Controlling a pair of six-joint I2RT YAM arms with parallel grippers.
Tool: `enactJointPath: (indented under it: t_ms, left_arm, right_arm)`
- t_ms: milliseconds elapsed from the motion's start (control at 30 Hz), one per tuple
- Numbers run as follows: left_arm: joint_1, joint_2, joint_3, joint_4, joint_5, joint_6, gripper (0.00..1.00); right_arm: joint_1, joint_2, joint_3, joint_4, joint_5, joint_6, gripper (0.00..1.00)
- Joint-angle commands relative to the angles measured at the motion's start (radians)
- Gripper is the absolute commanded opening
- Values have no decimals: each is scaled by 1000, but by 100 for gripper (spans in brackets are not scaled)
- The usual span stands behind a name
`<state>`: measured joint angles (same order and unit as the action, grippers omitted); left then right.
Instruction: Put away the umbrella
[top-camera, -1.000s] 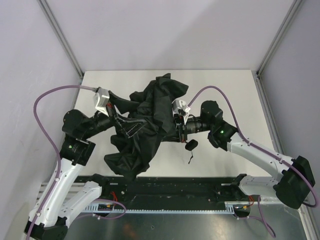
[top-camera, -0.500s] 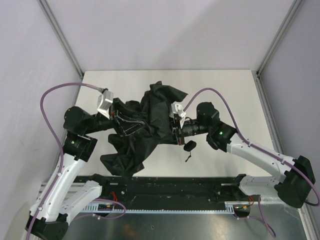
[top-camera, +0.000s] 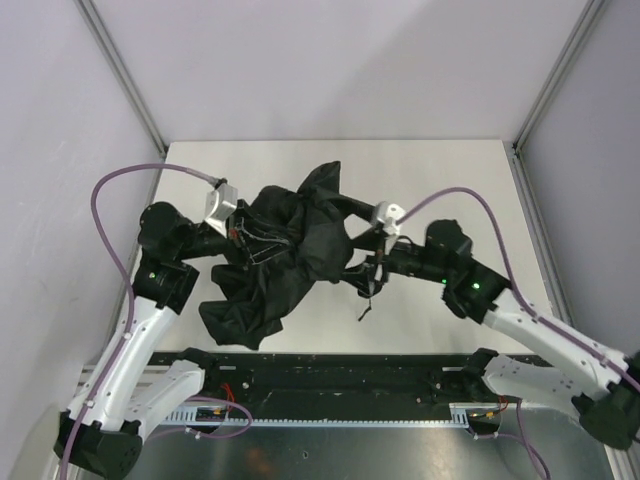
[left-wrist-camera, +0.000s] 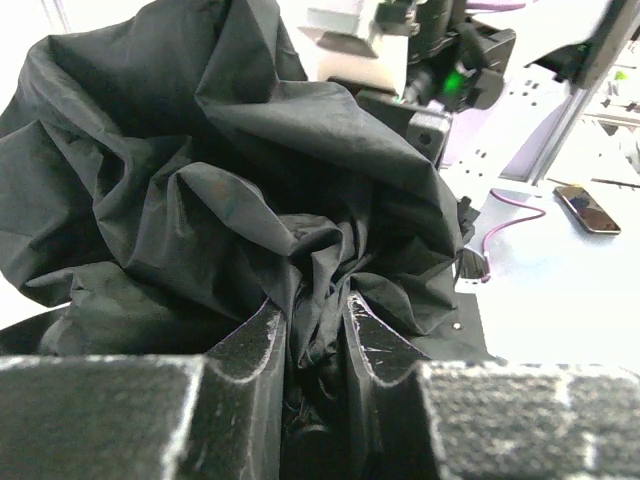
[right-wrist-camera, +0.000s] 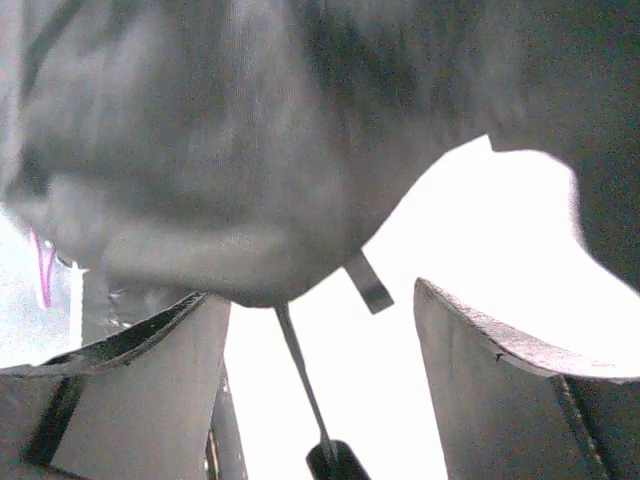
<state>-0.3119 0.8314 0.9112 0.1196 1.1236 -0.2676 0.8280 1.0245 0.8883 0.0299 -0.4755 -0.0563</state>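
The left gripper (left-wrist-camera: 315, 322) is pinching a fold of black canopy, its jaws pressing close together on the bunched fabric. In the top view it is gripping the umbrella (top-camera: 290, 250) from the heap's 9 o'clock side. The umbrella is held up as a crumpled heap above the white table (top-camera: 440, 180), left of centre, with a loose flap trailing toward 7 o'clock. The right gripper (top-camera: 372, 268) is hovering at the heap's 3 o'clock edge with its jaws parted wide and grasping nothing. A thin dark cord (right-wrist-camera: 300, 370) is hanging between them, beneath the overhanging fabric.
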Motion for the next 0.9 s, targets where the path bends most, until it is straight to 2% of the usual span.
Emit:
enactJointPath:
  t_ms: [0, 133, 267, 433, 633, 733, 867]
  left_arm:
    - [20, 21, 18, 28, 21, 77, 0]
    - [20, 19, -4, 29, 32, 50, 0]
    - [20, 11, -27, 28, 79, 14, 0]
    - [19, -31, -64, 28, 111, -9, 0]
    - [15, -66, -86, 27, 157, -13, 0]
    - [13, -73, -99, 28, 165, -8, 0]
    - [10, -62, -100, 28, 173, 2, 0]
  right_arm:
    - [-84, -200, -100, -107, 99, 81, 78]
    - [-113, -331, -118, -258, 111, 67, 79]
    - [-119, -401, -58, -291, 157, 62, 82]
    - [-121, -253, 116, -300, 102, 29, 79]
    - [-122, -145, 172, -179, 18, 26, 76]
    - [-120, -99, 194, -134, -38, 36, 71]
    - [-89, -52, 215, -86, -54, 6, 55]
